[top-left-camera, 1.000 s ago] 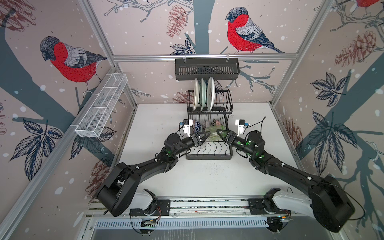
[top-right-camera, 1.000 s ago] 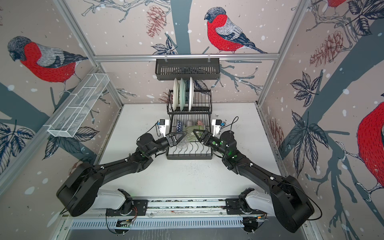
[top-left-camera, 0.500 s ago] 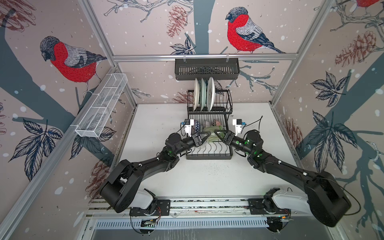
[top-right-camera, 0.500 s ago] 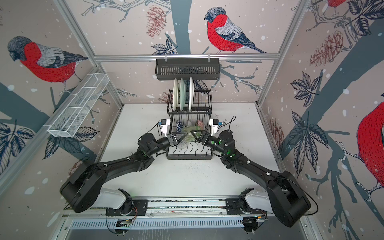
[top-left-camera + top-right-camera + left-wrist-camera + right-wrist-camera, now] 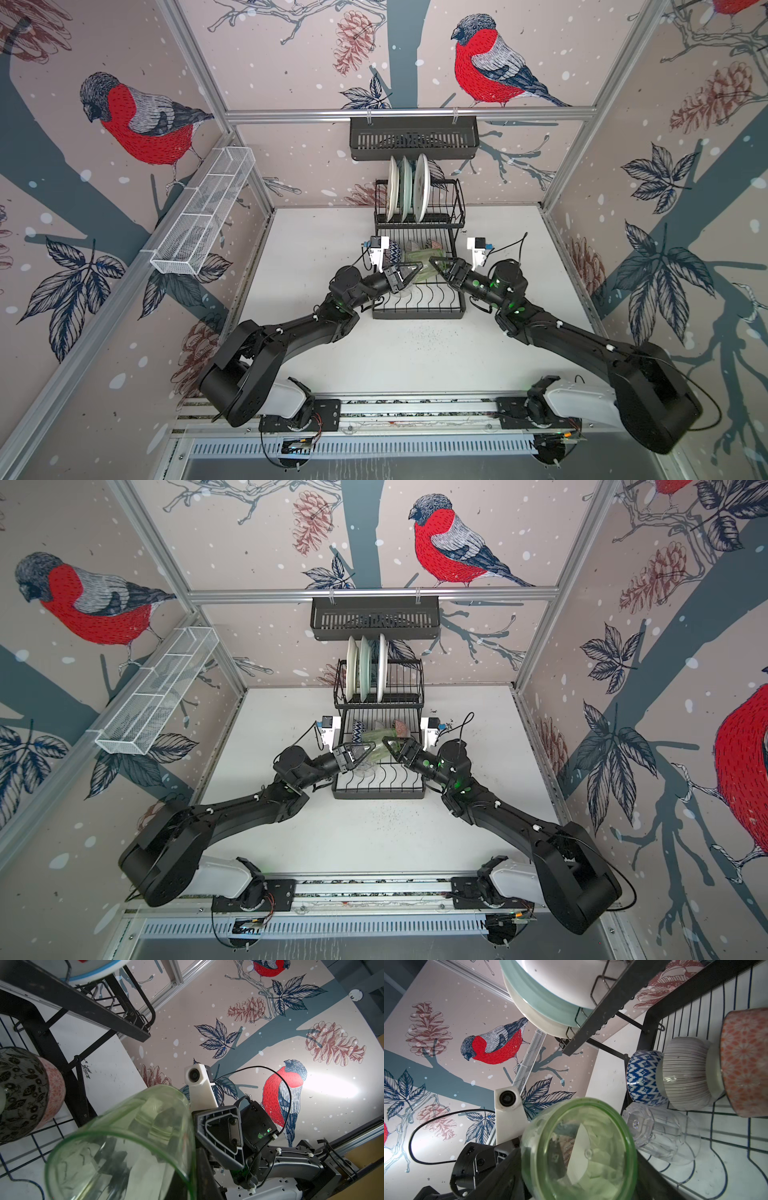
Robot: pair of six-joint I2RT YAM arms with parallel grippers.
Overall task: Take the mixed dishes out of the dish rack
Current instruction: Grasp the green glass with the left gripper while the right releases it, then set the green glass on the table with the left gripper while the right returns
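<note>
A green tumbler [image 5: 419, 266] [image 5: 376, 746] hangs tilted above the lower tier of the black wire dish rack [image 5: 417, 311], between both grippers. My left gripper [image 5: 415, 269] [image 5: 192, 1180] is shut on the green tumbler's [image 5: 135, 1136] rim, one finger inside and one outside. My right gripper [image 5: 431, 262] [image 5: 579, 1167] is opening around the green tumbler's [image 5: 579, 1151] base. Three plates [image 5: 405, 189] stand in the upper tier. On the lower grid sit a blue bowl [image 5: 643, 1076], a striped bowl [image 5: 685, 1074], an orange bowl [image 5: 745, 1059] and a clear tumbler [image 5: 662, 1136].
A black slotted basket [image 5: 413, 139] hangs on the back rail just above the plates. A long white mesh basket [image 5: 203, 212] is fixed to the left wall. The white tabletop [image 5: 415, 357] stretches in front of the rack and on both sides of it.
My left gripper's jaws have closed onto the green tumbler's rim. Both arms have edged slightly toward the middle; the tumbler stays between them.
</note>
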